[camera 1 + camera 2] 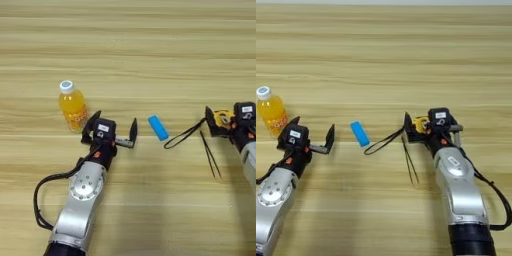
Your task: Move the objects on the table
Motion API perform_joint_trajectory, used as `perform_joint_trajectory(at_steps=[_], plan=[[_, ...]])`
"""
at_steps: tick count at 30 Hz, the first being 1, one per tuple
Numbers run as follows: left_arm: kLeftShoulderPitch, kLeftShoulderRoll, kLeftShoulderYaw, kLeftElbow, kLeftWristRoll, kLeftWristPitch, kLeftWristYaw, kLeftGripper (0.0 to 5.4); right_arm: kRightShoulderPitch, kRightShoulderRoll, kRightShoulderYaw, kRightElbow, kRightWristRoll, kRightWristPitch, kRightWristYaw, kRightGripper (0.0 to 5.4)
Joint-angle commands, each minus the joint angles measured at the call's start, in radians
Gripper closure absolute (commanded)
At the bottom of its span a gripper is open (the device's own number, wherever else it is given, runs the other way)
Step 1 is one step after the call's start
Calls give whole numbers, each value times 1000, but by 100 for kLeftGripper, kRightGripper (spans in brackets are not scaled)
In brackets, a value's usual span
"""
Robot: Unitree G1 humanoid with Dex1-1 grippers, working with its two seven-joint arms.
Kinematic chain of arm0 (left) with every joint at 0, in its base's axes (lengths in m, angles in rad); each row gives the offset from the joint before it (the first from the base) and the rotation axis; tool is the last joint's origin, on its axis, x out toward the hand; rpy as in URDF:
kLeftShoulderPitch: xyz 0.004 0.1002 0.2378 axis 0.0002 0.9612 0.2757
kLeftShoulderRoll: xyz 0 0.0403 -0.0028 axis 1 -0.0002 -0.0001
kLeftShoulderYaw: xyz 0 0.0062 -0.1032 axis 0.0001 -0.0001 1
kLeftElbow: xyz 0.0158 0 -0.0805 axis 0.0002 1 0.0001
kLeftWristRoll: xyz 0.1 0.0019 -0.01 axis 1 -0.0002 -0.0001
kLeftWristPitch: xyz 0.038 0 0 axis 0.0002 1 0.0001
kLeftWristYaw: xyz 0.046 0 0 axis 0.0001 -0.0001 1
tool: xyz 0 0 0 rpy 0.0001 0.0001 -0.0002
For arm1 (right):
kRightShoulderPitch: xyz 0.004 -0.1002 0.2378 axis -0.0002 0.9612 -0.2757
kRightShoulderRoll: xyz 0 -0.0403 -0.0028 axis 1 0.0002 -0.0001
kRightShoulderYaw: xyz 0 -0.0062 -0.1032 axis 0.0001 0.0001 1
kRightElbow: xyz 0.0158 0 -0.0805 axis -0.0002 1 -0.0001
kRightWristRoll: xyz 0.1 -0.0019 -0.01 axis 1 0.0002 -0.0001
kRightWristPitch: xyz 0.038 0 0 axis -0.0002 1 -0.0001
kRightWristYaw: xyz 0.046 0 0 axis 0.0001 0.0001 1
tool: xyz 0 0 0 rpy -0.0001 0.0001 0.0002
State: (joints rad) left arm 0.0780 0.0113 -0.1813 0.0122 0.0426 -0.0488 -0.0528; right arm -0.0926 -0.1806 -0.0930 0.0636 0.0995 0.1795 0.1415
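- Clearly, the tape measure (421, 124) is not in hand: the right gripper (430, 127) is wide open at its yellow body at the right part of the bench (130, 45), and its black strap (383, 142) trails to the left over the wood.
- If the right gripper lifts the tape measure, the strap can drag; its loop ends near the blue block (360, 133), so it may catch the block and push it away.
- The thin tweezers (409, 161) lie just beside the tape measure, under the right gripper. A low sideways move can sweep them, and I cannot tell if a finger already touches them.
- If the right gripper takes the tape measure by one edge only, I judge the body may turn or slip out when it is raised.
- The left gripper (114, 131) is spread wide, low over the bench, between the orange-juice bottle (72, 106) and the blue block. Its left finger stands very near the bottle.
- The bottle is upright and narrow. A small swing of the left gripper to that side can tip it, and then it may roll across the bench.
- The cable (42, 197) of the left arm hangs in a loop close to the bench, so it can snag if the arm goes far.
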Motion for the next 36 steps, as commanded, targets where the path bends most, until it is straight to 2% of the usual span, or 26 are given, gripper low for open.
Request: perform_joint_trajectory(at_steps=[1,14,31,36], plan=[[-5,-5,-1,0,13,-2,4,0,-35,-8,-18,60,7,-20,10,3],[-3,-4,-2,-1,13,-3,3,0,-94,-23,-41,220,18,-39,37,3],[1,-3,-2,-4,13,-3,2,0,-118,-28,-44,297,10,-53,52,3],[1,-3,-1,-6,14,-2,3,0,-121,-31,-42,309,6,-57,55,58]])
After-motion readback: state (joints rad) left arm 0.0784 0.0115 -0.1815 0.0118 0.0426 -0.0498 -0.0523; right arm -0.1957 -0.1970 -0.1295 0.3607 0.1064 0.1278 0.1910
